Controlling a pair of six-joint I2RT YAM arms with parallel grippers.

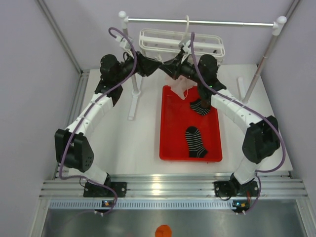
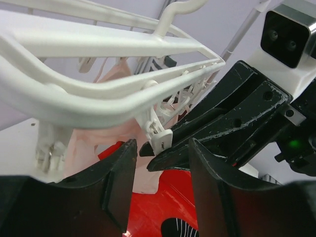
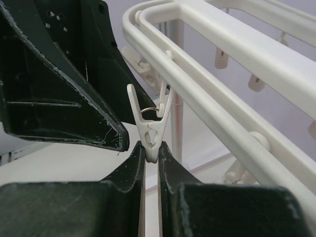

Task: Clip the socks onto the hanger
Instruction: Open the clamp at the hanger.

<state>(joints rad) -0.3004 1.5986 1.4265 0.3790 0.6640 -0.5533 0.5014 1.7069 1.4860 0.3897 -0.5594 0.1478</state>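
The white hanger (image 1: 180, 44) hangs by its hook from the metal crossbar. My right gripper (image 3: 150, 149) is shut on the lower end of one dangling peg (image 3: 150, 123) under the hanger's frame (image 3: 222, 59). My left gripper (image 2: 163, 182) is open, its fingers (image 2: 118, 182) on either side of the right gripper's tips and that peg (image 2: 160, 140), not touching it. Both grippers meet under the hanger's front edge (image 1: 165, 66). Two black socks with thin white stripes (image 1: 196, 142) (image 1: 201, 106) lie in the red tray (image 1: 170, 143). The brown socks are out of view.
A pale pink fabric item (image 1: 180, 88) hangs from the hanger over the tray's far end, also in the left wrist view (image 2: 113, 128). The white-posted stand with its metal crossbar (image 1: 197, 22) spans the back. Its left post (image 1: 134, 94) stands beside the tray.
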